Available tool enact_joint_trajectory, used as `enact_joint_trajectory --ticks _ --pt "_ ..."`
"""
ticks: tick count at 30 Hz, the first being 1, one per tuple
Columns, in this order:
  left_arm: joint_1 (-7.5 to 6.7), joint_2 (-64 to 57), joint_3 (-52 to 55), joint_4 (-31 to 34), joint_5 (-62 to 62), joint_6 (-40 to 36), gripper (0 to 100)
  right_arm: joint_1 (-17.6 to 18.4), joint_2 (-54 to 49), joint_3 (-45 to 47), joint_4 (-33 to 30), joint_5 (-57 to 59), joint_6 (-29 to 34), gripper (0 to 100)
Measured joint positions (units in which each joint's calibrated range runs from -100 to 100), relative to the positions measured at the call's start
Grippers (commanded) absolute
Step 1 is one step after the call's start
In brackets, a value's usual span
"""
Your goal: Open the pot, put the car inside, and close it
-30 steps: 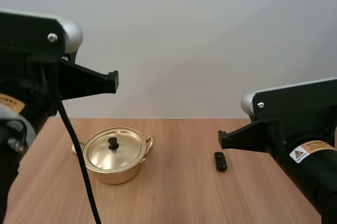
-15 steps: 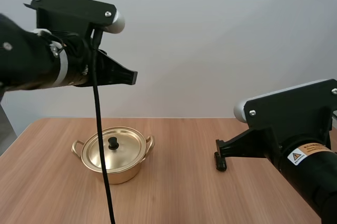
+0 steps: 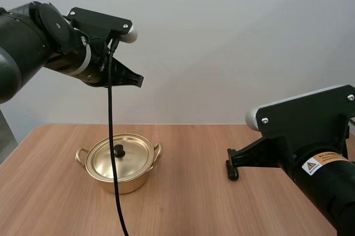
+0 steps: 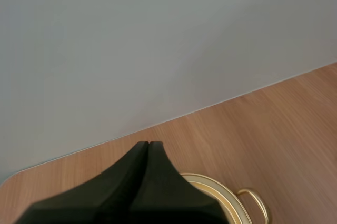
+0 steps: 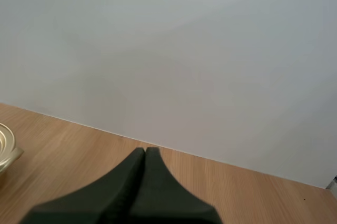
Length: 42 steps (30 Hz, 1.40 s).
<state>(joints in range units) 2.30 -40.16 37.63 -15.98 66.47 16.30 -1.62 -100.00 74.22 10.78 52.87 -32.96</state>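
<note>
A golden pot (image 3: 121, 164) stands on the left half of the wooden table, its lid (image 3: 122, 155) on, with a black knob (image 3: 118, 150) at the centre. A small black car (image 3: 233, 172) lies to the right of the middle, partly behind the tip of my right gripper (image 3: 230, 155). The right gripper (image 5: 145, 151) is shut, its fingers lying together as one wedge high over the table. High above the pot hangs my left gripper (image 3: 137, 81), also shut (image 4: 148, 143). The pot's rim and one handle (image 4: 253, 203) show just past the left fingers.
The wooden table (image 3: 183, 203) reaches back to a plain grey wall. Bare wood lies between the pot and the car and in front of both. The pot's edge (image 5: 6, 145) shows far off to the side in the right wrist view.
My left arm has swung down and to the right, so its gripper now hangs high over the pot. The right gripper has crept slightly left and now hides part of the car.
</note>
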Motion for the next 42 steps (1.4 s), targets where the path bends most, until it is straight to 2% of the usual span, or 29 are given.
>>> enact_joint_trajectory --ticks 2,4,6,10,12,22,29,42 --pt "0.00 0.8 -1.0 0.0 2.4 0.0 1 0.0 0.0 0.0 0.0 0.0 0.0 0" --pt "0.00 1.3 -1.9 0.0 5.5 0.0 11 0.0 0.0 0.0 0.0 0.3 0.0 0" --pt "0.00 1.9 -2.4 0.0 9.0 -0.1 30 0.0 0.0 0.0 0.0 0.5 0.0 0" --pt "0.00 3.0 -2.4 0.0 15.1 -0.8 76 0.0 0.0 0.0 0.0 1.4 0.0 0" --pt "0.00 3.8 -2.4 0.0 17.5 -1.3 87 0.0 0.0 0.0 0.0 1.6 0.0 0" --pt "0.00 10.9 -2.4 2.2 30.4 -1.7 87 0.0 0.0 0.0 0.0 1.8 0.0 0" --pt "0.00 16.3 -2.4 7.6 30.4 -3.1 86 0.0 0.0 0.0 0.0 1.8 0.0 0" --pt "0.00 24.8 -2.4 7.7 30.4 -2.3 86 0.0 0.0 0.0 0.0 1.8 0.0 0"
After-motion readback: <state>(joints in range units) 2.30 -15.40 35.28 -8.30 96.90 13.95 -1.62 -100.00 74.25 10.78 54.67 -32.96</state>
